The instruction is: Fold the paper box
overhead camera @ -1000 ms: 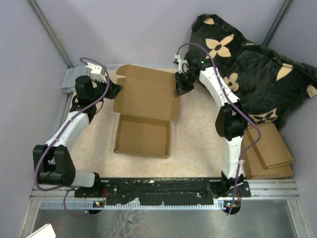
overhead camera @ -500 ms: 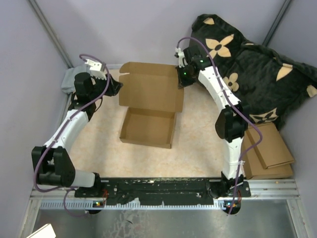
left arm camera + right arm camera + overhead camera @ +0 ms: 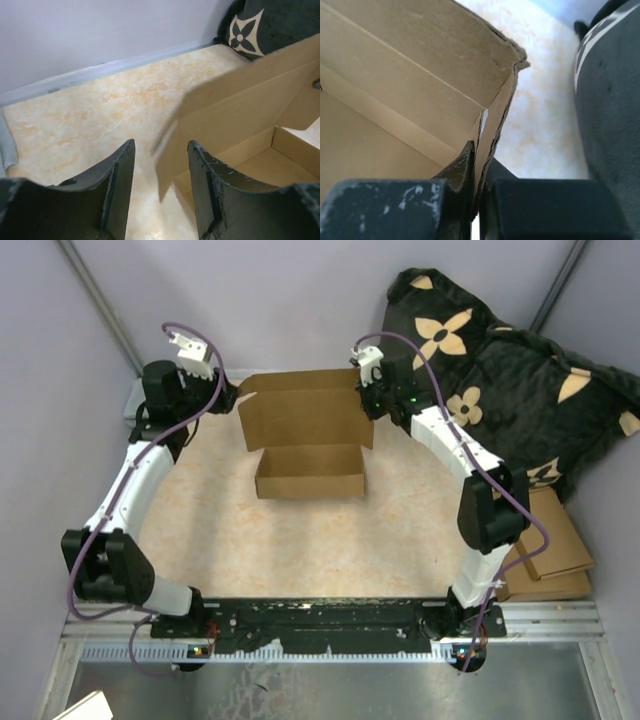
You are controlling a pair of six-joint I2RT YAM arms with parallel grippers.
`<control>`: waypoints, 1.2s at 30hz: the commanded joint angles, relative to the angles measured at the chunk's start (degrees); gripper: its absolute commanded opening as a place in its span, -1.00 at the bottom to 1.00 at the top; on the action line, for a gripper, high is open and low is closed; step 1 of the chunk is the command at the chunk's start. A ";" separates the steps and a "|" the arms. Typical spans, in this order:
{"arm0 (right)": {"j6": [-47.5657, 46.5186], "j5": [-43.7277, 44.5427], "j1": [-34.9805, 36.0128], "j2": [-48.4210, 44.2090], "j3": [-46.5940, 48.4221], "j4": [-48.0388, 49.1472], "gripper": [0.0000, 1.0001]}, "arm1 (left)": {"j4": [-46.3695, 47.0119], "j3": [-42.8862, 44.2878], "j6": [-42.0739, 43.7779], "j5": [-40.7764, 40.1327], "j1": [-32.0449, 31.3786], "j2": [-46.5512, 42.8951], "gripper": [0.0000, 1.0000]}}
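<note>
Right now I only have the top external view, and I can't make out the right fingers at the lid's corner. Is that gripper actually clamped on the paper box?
Observer: Yes. In the right wrist view the right gripper is shut on the paper box, pinching its thin edge at the lid's corner between both fingers.
Operator: And the left one?
Observer: In the left wrist view the left gripper is open. A blurred edge of the box stands in the gap between the fingers, closer to one of them, and nothing is clamped.
</note>
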 commanded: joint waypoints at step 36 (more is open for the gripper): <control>5.69 0.63 1.52 -6.22 1.80 3.04 -0.99 | -14.47 4.16 3.60 -14.49 -5.76 1.32 0.07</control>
